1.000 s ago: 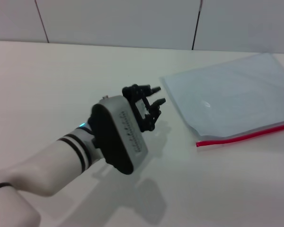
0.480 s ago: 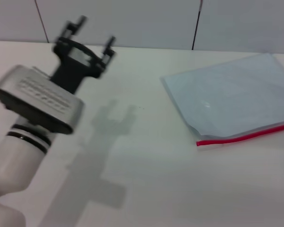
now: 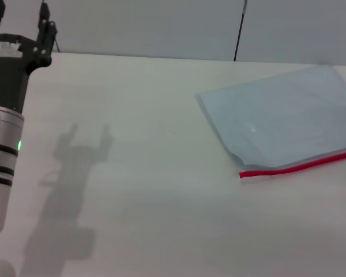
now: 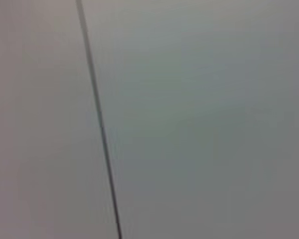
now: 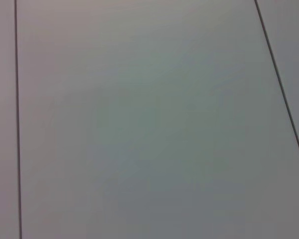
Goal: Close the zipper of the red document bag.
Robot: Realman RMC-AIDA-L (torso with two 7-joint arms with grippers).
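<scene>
Near right of table: zipper (image 3: 300, 166) runs left to right along the pale-blue document bag (image 3: 282, 121)'s near edge.
Far left: left gripper (image 3: 20, 26) raised, fingers spread, empty, well apart from the bag.
Right gripper: unseen; nearer arm undecidable.

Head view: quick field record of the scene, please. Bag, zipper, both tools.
bag: flat translucent pale-blue plastic pouch, lying on the white table, robot's right side
zipper: thin red strip along the pouch's near edge
left tool: raised at far left, fingers apart, far from the pouch, holding nothing
right tool: not in view
contact: none
</scene>
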